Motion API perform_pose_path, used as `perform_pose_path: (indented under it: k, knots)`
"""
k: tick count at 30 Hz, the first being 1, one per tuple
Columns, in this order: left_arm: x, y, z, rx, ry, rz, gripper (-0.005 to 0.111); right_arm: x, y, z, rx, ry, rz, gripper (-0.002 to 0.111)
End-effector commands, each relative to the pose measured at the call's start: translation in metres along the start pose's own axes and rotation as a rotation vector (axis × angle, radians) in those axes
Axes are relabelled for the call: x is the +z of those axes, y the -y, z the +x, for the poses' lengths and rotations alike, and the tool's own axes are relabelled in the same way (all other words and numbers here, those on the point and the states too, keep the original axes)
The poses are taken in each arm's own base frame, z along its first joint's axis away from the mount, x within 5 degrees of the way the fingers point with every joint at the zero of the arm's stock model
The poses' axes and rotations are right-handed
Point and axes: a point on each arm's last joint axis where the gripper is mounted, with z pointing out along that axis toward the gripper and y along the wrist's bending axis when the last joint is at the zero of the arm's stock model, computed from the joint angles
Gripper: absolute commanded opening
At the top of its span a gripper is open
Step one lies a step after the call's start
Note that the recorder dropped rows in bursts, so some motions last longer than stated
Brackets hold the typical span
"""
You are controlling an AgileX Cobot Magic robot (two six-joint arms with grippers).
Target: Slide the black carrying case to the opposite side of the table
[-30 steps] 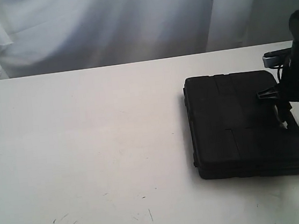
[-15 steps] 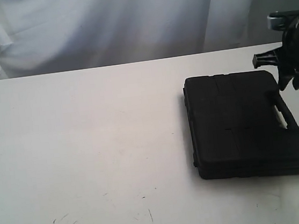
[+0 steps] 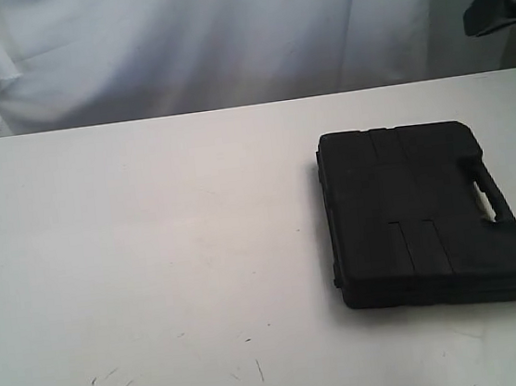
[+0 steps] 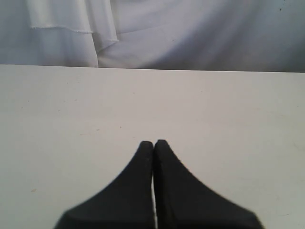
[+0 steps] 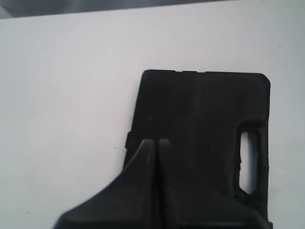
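We've got the fixed camera out in front of the surface (image 3: 154, 261), a bit above it, looking across to the white cloth (image 3: 176, 44) at the back. The left wrist camera rides low, peering past the left tool (image 4: 153, 142) over bare surface toward that cloth too. The right wrist camera hangs higher, looking steeply down past the right tool (image 5: 156, 141) at the black case (image 5: 200, 109), which the fixed view also catches, on its right side.

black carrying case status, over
Left gripper shut over white tabletop. Right gripper shut, clear above black plastic carrying case. Case flat, right side, unheld. Nothing in the way.
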Motion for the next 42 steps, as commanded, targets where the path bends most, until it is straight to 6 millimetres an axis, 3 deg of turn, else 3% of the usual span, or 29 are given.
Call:
perform_pose_path:
  k: [1,6,16,25,31,37,42]
  knots:
    - [0.000,0.000,0.002,-0.006,0.004,0.006,0.000,-0.039,-0.011,0.029,-0.041,0.118,-0.054,0.000]
    - [0.000,0.000,0.002,-0.006,0.004,0.006,0.000,-0.072,-0.011,0.056,-0.025,0.179,-0.079,0.000]
    - [0.000,0.000,0.002,-0.006,0.004,0.006,0.000,-0.130,-0.011,0.076,-0.050,0.349,-0.108,0.000]
    - [0.000,0.000,0.002,-0.006,0.004,0.006,0.000,-0.162,0.000,0.097,-0.075,0.497,-0.042,0.000]
    - [0.000,0.000,0.002,-0.006,0.004,0.006,0.000,-0.148,0.025,0.136,0.017,0.677,0.086,0.000]
    - [0.000,0.000,0.002,-0.006,0.004,0.006,0.000,-0.104,0.048,0.203,0.062,0.821,0.182,0.000]
    - [0.000,0.000,0.002,-0.006,0.004,0.006,0.000,-0.085,0.053,0.237,0.054,0.829,0.172,0.000]
